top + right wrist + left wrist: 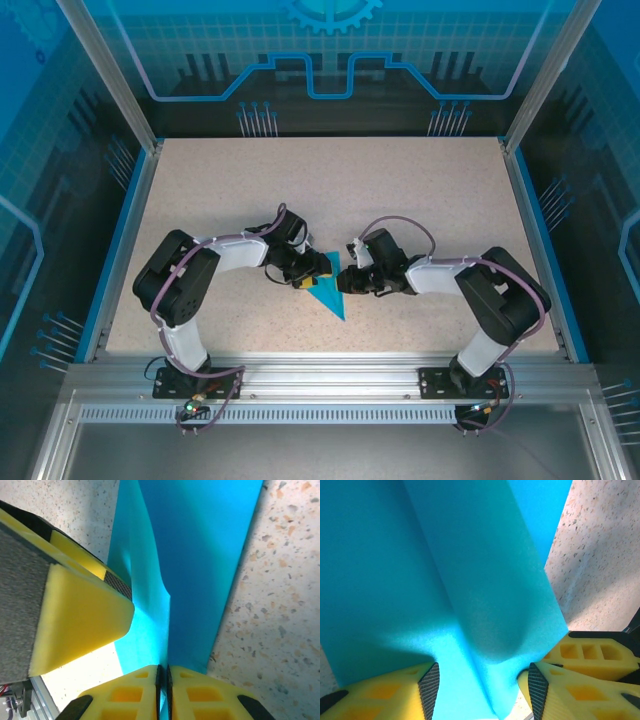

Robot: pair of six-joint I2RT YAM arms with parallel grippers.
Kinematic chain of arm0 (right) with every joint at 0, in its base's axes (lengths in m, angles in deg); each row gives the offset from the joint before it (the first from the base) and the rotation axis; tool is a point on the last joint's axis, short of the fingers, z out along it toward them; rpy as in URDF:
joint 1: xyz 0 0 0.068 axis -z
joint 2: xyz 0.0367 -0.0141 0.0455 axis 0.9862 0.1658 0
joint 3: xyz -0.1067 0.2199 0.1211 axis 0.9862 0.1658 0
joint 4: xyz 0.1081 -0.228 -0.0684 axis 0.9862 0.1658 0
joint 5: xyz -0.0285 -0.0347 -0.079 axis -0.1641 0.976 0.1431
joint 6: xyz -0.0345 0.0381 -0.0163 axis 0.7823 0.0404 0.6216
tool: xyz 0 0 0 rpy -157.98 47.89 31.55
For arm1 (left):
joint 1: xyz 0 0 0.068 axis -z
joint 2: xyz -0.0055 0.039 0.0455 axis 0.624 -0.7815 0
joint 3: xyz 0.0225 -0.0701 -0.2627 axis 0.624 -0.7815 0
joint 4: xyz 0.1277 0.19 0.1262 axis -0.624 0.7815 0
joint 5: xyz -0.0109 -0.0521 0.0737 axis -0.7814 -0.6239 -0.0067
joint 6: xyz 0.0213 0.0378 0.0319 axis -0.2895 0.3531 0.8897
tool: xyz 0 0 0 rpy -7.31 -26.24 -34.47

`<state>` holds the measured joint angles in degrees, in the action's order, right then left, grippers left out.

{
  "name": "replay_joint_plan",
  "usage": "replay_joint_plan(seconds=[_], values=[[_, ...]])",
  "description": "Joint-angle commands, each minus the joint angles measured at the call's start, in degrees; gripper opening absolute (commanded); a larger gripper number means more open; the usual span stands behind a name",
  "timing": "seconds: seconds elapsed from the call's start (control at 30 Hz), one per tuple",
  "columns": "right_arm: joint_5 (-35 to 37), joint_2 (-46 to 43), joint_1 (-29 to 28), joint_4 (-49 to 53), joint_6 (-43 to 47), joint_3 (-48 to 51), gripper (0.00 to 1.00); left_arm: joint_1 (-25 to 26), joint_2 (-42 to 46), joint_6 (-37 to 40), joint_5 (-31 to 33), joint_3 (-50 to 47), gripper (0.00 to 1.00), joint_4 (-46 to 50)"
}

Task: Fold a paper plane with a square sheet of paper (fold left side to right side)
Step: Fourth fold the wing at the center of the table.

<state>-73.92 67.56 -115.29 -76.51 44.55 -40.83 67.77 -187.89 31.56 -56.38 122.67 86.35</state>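
Observation:
The cyan-blue paper [330, 297] lies mid-table, folded into a narrow dart with its point toward the near edge. Both grippers meet over its far end. My right gripper [346, 277] is shut on a raised fold of the paper [200, 545], its pads [157, 680] pressed together on the thin edge at my right gripper [162, 680]. My left gripper [321, 268] is open: its fingers [428, 686] stand wide apart at my left gripper [482, 690], with a raised ridge of the paper [445, 555] running between them. One left finger [80, 615] shows close beside the right jaws.
The speckled beige table [330, 190] has blue rims at its left and right sides and an aluminium rail [330, 375] along the near edge. Metal posts stand at the far corners. Bare tabletop lies beside the paper [600, 555].

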Motion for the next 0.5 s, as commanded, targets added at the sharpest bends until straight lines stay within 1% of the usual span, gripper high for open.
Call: replay_joint_plan(seconds=[0.0,0.47], values=[[1.0,1.4,0.3,2.6,1.4,-1.7,0.14,0.4,-1.2,1.4,2.5,0.7,0.54,4.0],[2.2,2.8,0.2,4.6,2.3,-2.9,0.14,0.3,-1.3,1.5,2.5,0.8,0.55,4.1]])
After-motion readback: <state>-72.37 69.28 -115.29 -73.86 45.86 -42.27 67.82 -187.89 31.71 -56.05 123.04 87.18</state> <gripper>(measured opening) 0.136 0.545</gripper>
